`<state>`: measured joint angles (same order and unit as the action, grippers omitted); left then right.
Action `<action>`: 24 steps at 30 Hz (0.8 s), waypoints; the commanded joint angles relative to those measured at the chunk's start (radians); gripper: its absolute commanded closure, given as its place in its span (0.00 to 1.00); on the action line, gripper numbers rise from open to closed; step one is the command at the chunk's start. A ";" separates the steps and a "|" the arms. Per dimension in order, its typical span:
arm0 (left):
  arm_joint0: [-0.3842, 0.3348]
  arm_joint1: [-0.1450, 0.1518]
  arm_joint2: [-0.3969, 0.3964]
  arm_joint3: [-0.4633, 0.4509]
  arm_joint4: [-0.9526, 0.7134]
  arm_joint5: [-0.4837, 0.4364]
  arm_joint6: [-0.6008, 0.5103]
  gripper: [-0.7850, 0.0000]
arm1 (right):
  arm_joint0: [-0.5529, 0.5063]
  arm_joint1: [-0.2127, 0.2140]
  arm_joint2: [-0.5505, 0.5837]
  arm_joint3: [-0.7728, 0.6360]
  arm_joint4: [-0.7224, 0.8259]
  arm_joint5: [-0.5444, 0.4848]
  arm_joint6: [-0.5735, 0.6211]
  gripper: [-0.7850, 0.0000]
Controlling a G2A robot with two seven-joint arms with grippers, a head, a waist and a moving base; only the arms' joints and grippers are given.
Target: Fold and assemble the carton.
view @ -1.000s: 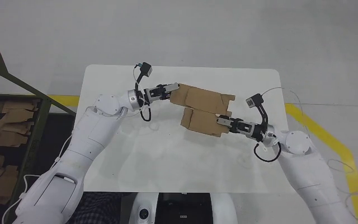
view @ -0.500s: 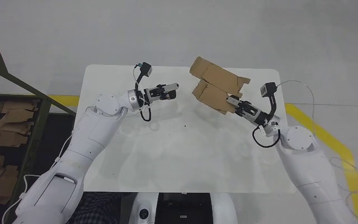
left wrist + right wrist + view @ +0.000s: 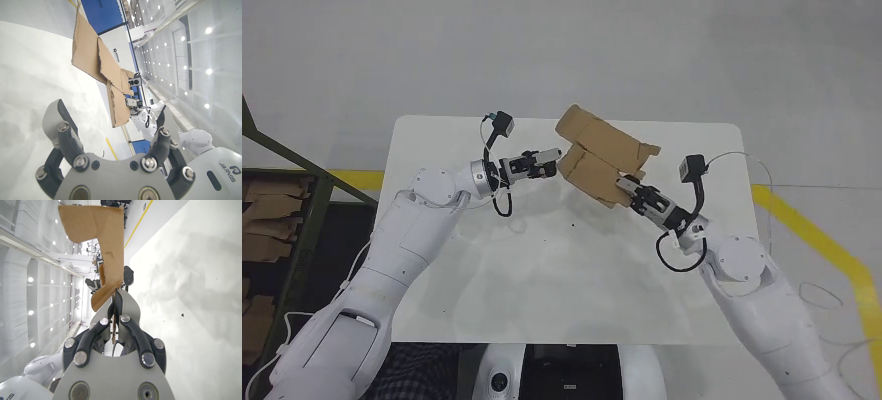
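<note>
A flat brown carton [image 3: 600,160] is held up off the white table [image 3: 542,280], tilted, near the table's back middle. My right gripper [image 3: 628,188] is shut on the carton's lower right edge; in the right wrist view its fingers [image 3: 121,300] pinch the cardboard [image 3: 109,251]. My left gripper [image 3: 554,161] stands open just left of the carton, a small gap between them. From the left wrist, the open gripper [image 3: 111,111] has nothing between its fingers, and the carton [image 3: 98,62] hangs beyond it.
A bin of flat cartons [image 3: 272,230] stands off the table's left side. A yellow floor line [image 3: 802,230] runs past the table's right end. Bare table surface spreads in front of both arms.
The right arm kept the carton up off the table, swung it to the back right, then brought it left toward the left gripper. The left gripper stayed open and in place.
</note>
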<state>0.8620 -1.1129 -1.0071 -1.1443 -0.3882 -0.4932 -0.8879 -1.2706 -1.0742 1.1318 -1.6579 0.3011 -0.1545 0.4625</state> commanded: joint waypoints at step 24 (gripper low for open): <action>-0.001 -0.023 0.029 -0.036 0.012 0.085 -0.023 0.77 | -0.017 -0.026 -0.004 0.008 0.012 -0.026 -0.020 1.00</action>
<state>0.8638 -1.1350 -0.9787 -1.1847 -0.3740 -0.4104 -0.9075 -1.2874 -1.0994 1.1264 -1.6501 0.3123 -0.1798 0.4407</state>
